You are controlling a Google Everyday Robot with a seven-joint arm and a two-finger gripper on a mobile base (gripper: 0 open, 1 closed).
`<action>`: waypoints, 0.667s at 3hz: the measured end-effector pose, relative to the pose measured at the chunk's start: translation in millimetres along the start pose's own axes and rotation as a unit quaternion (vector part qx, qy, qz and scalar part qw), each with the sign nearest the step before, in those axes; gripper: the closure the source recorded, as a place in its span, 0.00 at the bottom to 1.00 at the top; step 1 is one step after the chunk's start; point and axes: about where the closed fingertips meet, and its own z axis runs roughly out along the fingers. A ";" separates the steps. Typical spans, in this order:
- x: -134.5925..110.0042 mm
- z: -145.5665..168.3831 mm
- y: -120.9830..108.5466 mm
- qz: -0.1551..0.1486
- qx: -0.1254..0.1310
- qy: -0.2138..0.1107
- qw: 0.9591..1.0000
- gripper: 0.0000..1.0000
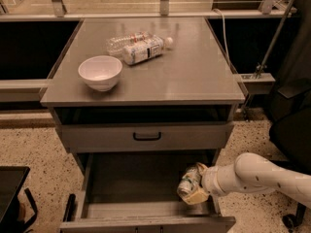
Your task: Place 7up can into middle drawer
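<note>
One risk: the tool [194, 189], gripping the tilted can [188, 180] at the right side of the open drawer [131, 178], may knock its wall.

Lower right of the frame: cream-white jaws around the silvery, pale-green-printed 7up can [188, 182], over the dark grey middle drawer [131, 178]. Grey counter [194, 72]; white bowl [100, 72]; speckled beige floor [29, 144].
</note>
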 end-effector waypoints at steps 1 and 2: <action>0.1 0.1 0.0 0.000 0.000 0.000 1.000 1.00; 22.9 20.7 -4.9 0.009 -0.002 0.001 1.000 1.00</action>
